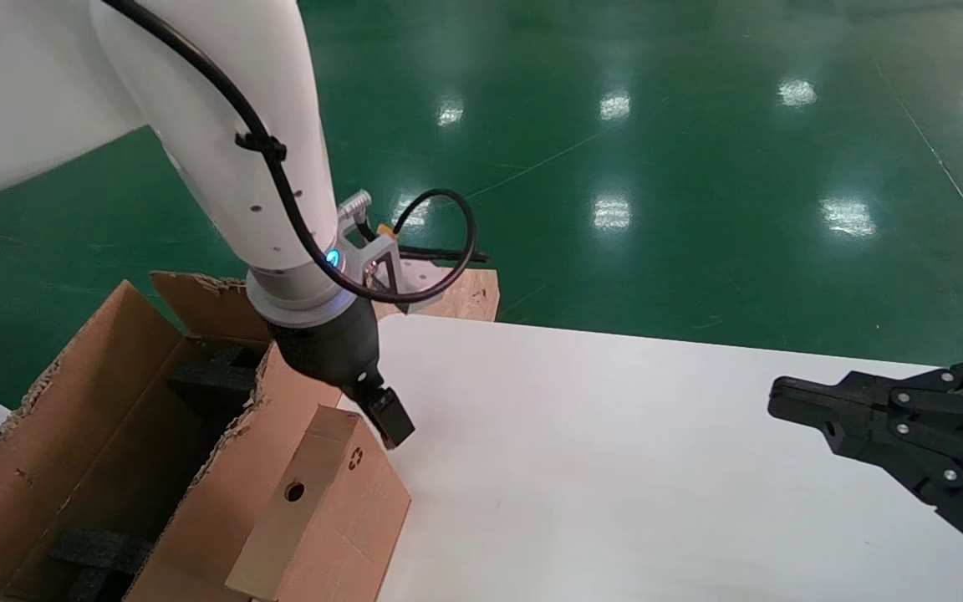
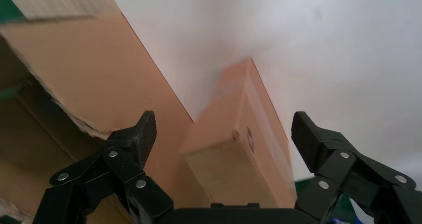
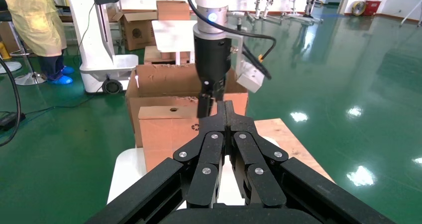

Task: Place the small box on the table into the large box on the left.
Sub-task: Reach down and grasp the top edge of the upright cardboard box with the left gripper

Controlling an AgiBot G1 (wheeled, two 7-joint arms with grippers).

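We have not yet lifted the small box [image 1: 327, 510]; it stands at the bench's [image 1: 615, 468] left edge, right beside the large box [image 1: 89, 435]. Our left gripper [image 2: 224, 134] hovers just above it, jaws spread wide and empty. Our right gripper [image 3: 225, 115] waits over the bench's right edge, jaws pressed together. Grasping, lifting and dropping it inside all remain.

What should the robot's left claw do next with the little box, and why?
Probably lower and shut. The left claw hangs open just above the small box, one finger on each side, gripping nothing yet. The box stands on the table beside the large box.
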